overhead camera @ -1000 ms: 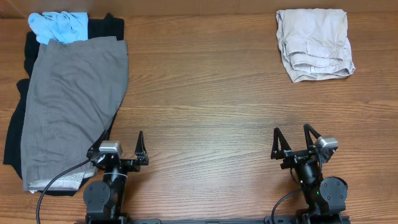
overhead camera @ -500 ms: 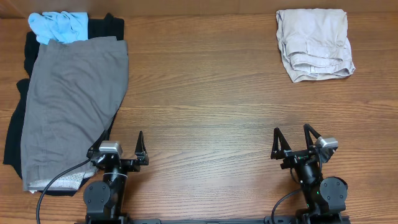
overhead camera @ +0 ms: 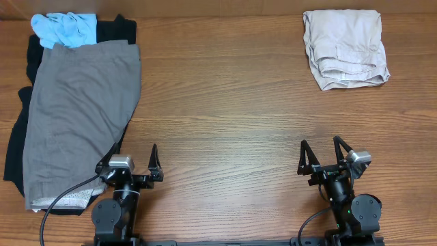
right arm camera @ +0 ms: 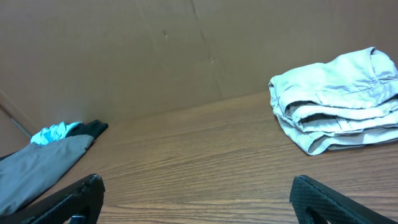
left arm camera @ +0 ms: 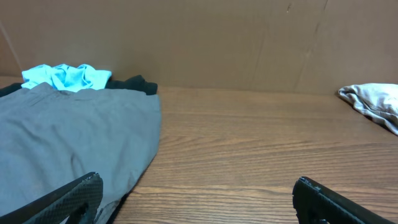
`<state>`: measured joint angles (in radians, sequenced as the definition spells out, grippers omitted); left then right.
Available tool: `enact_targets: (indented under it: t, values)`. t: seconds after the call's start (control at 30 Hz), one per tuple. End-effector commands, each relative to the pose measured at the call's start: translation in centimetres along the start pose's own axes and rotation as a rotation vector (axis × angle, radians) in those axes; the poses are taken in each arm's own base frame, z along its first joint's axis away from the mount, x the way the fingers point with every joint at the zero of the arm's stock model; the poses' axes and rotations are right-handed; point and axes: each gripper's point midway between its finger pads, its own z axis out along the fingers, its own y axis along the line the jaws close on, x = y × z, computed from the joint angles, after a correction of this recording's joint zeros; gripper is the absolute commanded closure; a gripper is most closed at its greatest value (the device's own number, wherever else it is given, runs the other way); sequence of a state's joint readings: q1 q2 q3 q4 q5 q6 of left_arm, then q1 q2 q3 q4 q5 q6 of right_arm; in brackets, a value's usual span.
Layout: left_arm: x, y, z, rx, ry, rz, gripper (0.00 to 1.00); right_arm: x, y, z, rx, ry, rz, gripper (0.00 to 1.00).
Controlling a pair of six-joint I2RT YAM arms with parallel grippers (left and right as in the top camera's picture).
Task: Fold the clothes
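The left gripper (left arm camera: 198, 186) and right gripper (overhead camera: 319, 152) are standing spread wide, gripping nothing; the grey shorts (overhead camera: 78, 116) are lying flat.

Shorts (overhead camera: 78, 116) lie atop other clothes (overhead camera: 17, 147) at left, folded garment (overhead camera: 346, 48) far right

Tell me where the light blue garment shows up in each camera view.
Overhead: the light blue garment lies at the top left corner.
Left wrist: the garment is at the upper left, beyond the grey shorts.
Right wrist: the garment is small, at the far left.
Shared landmark: the grey shorts beside it.
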<state>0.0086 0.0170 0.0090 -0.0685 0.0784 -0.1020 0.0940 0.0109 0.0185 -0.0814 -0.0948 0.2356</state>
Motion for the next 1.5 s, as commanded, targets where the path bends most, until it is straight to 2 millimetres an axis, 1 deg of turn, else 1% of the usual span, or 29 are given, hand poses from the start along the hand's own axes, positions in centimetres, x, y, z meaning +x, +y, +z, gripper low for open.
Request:
enact_targets:
  t: [0.0,0.23,0.4,0.57,0.63,0.67,0.7,0.73,0.8,0.9,1.03,1.2,1.33,1.47]
  values:
    - [0.0,0.2,0.0,-0.006,-0.006,-0.013,0.0,0.2,-0.2,0.0,0.008,-0.005,-0.001,0.0]
    - [0.0,0.1,0.0,-0.006,-0.006,-0.013,0.0,0.1,-0.2,0.0,0.008,-0.009,-0.002,0.0]
    - [0.0,0.2,0.0,-0.006,-0.006,-0.01,0.0,-0.9,0.1,0.0,-0.002,-0.049,-0.005,0.0]
    - [0.0,0.1,0.0,-0.005,-0.006,-0.01,0.0,-0.2,1.5,0.0,-0.084,-0.014,-0.006,0.0]
    - [-0.1,0.1,0.0,-0.003,-0.01,-0.011,0.0,0.1,1.6,-0.1,-0.094,0.0,-0.004,0.0]
    - [-0.3,-0.2,0.0,0.013,-0.017,-0.024,0.0,0.2,1.6,-0.1,-0.092,0.003,-0.004,0.0]
    - [-0.5,-0.9,-0.1,0.055,-0.022,-0.035,0.0,0.1,1.6,-0.1,-0.094,0.003,-0.004,0.0]
    - [-0.6,-2.2,-0.2,0.127,-0.022,-0.026,0.0,0.0,1.8,-0.1,-0.104,0.004,-0.004,0.0]
    - [-0.8,-3.4,-0.4,0.199,-0.023,-0.02,0.0,-0.3,2.3,-0.2,-0.124,0.004,-0.006,0.0]
    - [-1.2,-4.2,-0.8,0.245,-0.022,-0.021,0.0,-1.4,3.0,-0.5,-0.145,-0.01,-0.01,0.0]
    - [-2.9,-4.5,-1.5,0.247,-0.01,-0.028,0.0,-3.4,4.0,-0.9,-0.169,-0.024,-0.015,0.0]
    - [-6.2,-4.5,-2.7,0.22,-0.01,0.003,0.0,-5.7,5.3,-1.0,-0.194,0.008,-0.012,0.0]
    - [-8.3,-4.7,-3.1,0.213,0.039,-0.002,0.0,-7.4,6.4,-0.4,-0.218,0.063,-0.003,0.0]
    - [-9.9,-5.0,-2.4,0.211,0.133,0.001,0.0,-8.1,6.9,1.1,-0.203,0.201,0.03,0.0]
